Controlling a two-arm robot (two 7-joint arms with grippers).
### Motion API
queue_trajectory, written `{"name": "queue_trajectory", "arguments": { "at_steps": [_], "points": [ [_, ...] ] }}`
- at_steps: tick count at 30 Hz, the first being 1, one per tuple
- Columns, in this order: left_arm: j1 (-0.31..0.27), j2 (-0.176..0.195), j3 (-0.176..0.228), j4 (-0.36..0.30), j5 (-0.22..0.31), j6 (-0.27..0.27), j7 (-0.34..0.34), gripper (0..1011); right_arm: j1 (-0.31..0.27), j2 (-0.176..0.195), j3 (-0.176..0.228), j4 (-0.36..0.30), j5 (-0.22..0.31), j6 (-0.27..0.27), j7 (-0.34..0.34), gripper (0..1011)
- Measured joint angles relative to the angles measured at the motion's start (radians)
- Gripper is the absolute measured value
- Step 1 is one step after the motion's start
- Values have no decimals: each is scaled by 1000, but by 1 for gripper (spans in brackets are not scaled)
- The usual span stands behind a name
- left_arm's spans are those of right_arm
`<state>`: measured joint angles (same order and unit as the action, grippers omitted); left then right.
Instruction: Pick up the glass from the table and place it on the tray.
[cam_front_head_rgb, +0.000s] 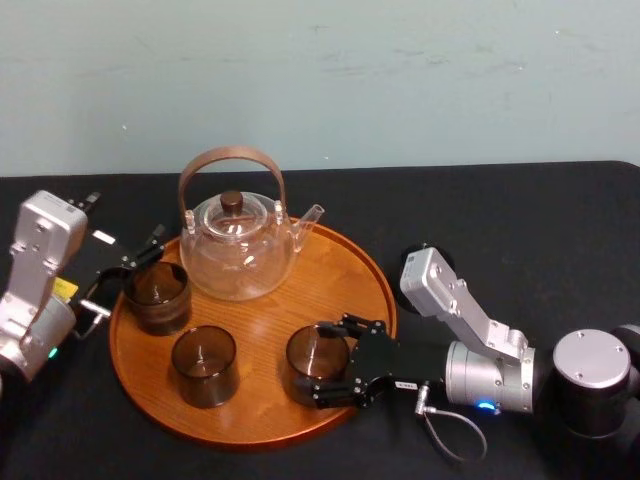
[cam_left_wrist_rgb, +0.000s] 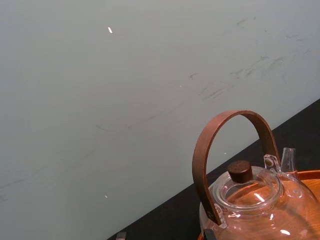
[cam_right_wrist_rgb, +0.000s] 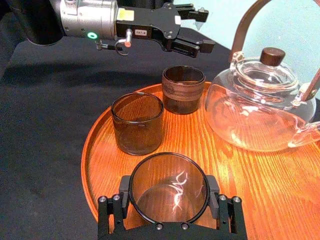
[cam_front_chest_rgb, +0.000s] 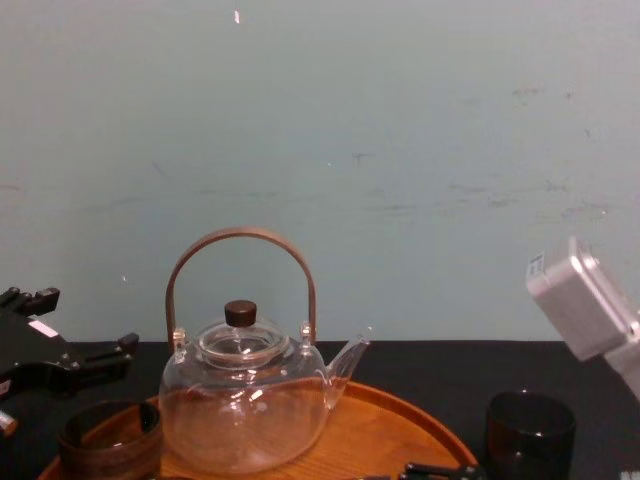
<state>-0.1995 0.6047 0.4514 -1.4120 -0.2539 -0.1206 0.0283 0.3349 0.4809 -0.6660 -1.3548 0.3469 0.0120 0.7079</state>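
smoky brown glass (cam_front_head_rgb: 318, 362) standing on the tray (cam_front_head_rgb: 330, 270), clasped by the right gripper (cam_right_wrist_rgb: 168, 186)
short, straight-sided, see-through, near the tray's right edge; left gripper (cam_right_wrist_rgb: 201, 29) spread wide by the banded cup (cam_front_head_rgb: 158, 297)

Right tool (cam_front_head_rgb: 322, 365) tight around the glass (cam_right_wrist_rgb: 169, 192) (left tool (cam_right_wrist_rgb: 202, 29) agape, far left)

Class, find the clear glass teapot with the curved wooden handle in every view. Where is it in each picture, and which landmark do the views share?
Head view: teapot upper centre-left, far part of the tray.
Left wrist view: teapot in the picture's lower right corner.
Right wrist view: teapot at the picture's right edge.
Chest view: teapot lower centre-left.
Shared landmark: the orange tray under it.
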Motion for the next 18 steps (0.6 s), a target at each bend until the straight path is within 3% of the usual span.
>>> {"name": "queue_trajectory", "arguments": {
  "at_steps": [18],
  "points": [
    [0, 0, 0, 0, 0, 0, 0, 1001, 0, 0, -3, 1, -7, 1, -3, 941]
  ]
}}
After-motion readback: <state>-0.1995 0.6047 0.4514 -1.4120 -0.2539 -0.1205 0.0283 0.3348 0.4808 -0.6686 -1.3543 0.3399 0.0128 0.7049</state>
